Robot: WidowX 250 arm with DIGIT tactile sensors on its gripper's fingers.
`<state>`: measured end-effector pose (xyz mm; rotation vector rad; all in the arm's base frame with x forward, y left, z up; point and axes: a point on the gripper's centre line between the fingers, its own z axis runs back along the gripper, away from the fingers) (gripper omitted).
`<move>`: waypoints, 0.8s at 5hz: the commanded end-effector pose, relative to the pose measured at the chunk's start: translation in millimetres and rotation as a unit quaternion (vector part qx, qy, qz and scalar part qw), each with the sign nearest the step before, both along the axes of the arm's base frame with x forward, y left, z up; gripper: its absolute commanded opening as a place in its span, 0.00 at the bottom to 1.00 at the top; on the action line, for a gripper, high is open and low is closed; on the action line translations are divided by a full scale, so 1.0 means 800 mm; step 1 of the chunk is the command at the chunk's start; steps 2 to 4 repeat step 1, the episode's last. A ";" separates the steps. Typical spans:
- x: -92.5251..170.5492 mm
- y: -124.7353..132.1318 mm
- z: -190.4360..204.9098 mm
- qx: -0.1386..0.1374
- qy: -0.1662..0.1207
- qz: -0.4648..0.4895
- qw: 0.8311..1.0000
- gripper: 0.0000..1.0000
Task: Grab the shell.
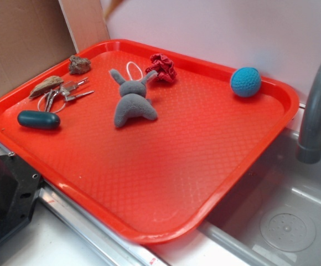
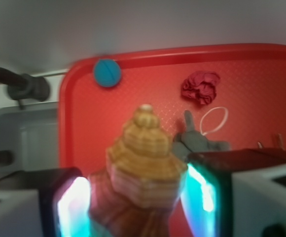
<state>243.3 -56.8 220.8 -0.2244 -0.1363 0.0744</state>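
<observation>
- We see the pincer [image 2: 138, 197] clamped on the shell [image 2: 144, 163], one finger [image 2: 209, 190] pressing each flank in the wrist view.
- The shell sits between the fingers, its spire pointing outward, held high above the red tray [image 2: 261, 89].

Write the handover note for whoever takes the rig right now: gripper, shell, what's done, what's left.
Gripper: shut on the shell, seen in the wrist view; the fingers press on both sides.
Shell: held above the red tray, wide knobby end toward the camera. Only its blurred tip shows in the exterior view, at the top edge; the gripper does not.
On the tray: blue ball, red scrunchie, grey plush bunny, keys, teal capsule, bark-like piece, brown rock.
Done: shell grabbed and lifted.
Left: likely only to keep the grip secure.
</observation>
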 end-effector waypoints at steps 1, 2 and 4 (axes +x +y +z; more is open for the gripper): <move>0.009 0.022 0.059 -0.013 -0.009 0.021 1.000 0.00; 0.009 0.022 0.059 -0.013 -0.009 0.021 1.000 0.00; 0.009 0.022 0.059 -0.013 -0.009 0.021 1.000 0.00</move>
